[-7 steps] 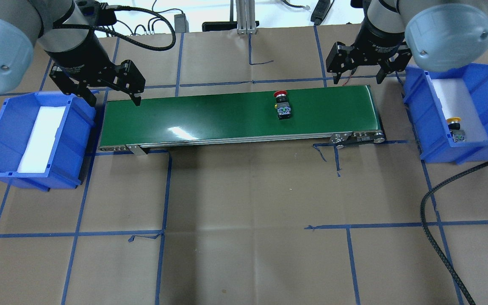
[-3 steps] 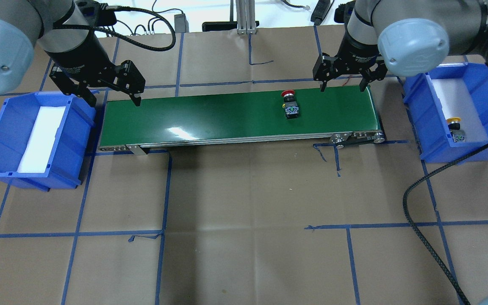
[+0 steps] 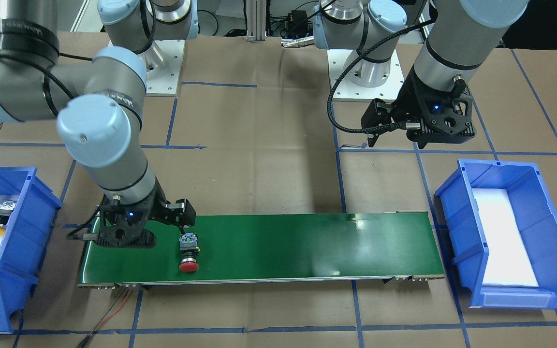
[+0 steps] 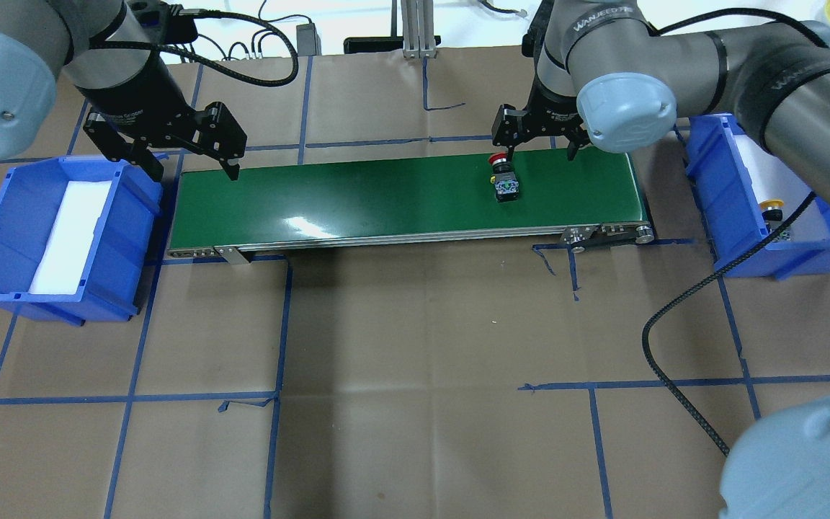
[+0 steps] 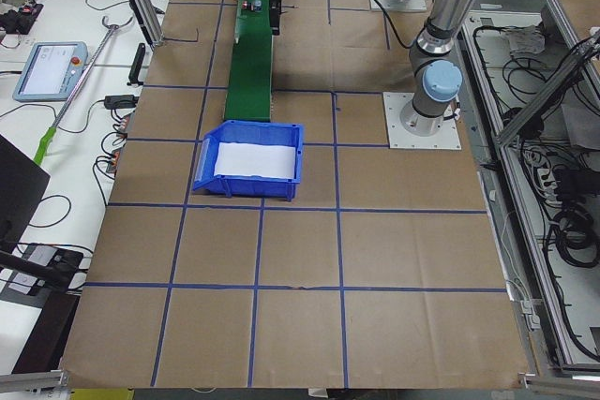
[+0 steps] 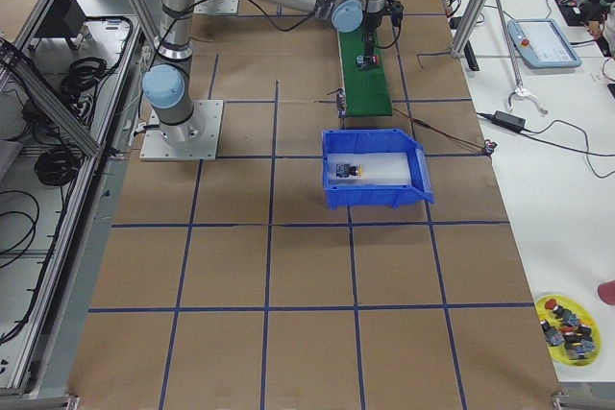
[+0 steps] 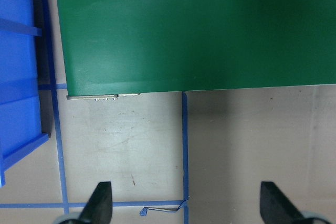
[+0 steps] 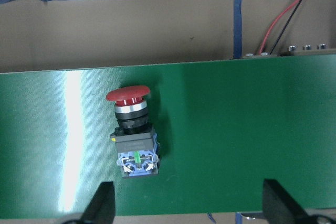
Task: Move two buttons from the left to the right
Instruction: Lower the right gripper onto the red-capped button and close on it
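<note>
Two released hands: left hand (image 4: 194,171) unmoved, right hand (image 4: 540,151) now over the rightward-carried red button (image 4: 505,180).

The red button (image 4: 506,176) lies on its side on the green belt (image 4: 357,198), a little right of the middle of the desk (image 4: 415,324) and in its far half. Its mushroom cap points at the far edge; behind it come a silver collar, a black-grey body and a blue-and-green terminal end. The yellow button (image 3: 2,217) also lies on its side, on white padding in the blue bin (image 3: 27,232) by the right edge, cap toward the far edge.
</note>
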### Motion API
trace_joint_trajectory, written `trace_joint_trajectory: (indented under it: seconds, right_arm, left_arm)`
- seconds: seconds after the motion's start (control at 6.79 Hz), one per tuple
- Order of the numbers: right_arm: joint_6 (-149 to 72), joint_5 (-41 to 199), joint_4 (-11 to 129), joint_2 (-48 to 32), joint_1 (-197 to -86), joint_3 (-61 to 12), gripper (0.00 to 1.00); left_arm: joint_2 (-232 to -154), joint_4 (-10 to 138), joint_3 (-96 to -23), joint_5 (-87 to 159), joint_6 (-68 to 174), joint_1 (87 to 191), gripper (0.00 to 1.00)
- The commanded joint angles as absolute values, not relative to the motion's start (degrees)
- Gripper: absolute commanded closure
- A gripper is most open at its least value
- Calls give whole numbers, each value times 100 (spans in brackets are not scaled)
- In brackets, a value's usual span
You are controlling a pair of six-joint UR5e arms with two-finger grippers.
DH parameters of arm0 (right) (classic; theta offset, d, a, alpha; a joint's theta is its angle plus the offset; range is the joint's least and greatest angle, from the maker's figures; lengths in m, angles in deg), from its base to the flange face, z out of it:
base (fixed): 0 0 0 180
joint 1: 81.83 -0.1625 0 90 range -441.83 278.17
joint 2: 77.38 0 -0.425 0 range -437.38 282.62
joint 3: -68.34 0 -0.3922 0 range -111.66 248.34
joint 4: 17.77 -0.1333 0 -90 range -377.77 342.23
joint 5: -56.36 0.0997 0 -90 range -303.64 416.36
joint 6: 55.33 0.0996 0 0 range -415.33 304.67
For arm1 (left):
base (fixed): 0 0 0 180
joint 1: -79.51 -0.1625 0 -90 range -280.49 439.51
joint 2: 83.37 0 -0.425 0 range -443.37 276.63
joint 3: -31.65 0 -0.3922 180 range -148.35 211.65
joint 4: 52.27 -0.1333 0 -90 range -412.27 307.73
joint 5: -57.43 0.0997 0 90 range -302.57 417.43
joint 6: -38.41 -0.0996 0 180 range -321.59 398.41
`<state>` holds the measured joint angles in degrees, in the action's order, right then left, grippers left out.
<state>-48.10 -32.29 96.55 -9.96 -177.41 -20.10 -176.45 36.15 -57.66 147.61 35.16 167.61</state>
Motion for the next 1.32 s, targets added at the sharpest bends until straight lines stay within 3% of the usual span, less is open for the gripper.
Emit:
trace_joint_trajectory:
  seconds: [0.0,0.88,1.18]
  right_arm:
    - [-4812,-3215,9754,-1225,-17754,-2051,1]
    - [-4803,-3223,9719,-1612,-17684,-2078,4]
    - [-4821,-3311,9588,-1551,-17605,-2078,75]
  left_arm:
    - [-17644,3615,-5765,14761,3516,16758,0]
    - [-17636,3615,-5774,14761,3516,16758,0]
    - [-17636,3615,-5774,14761,3516,16758,0]
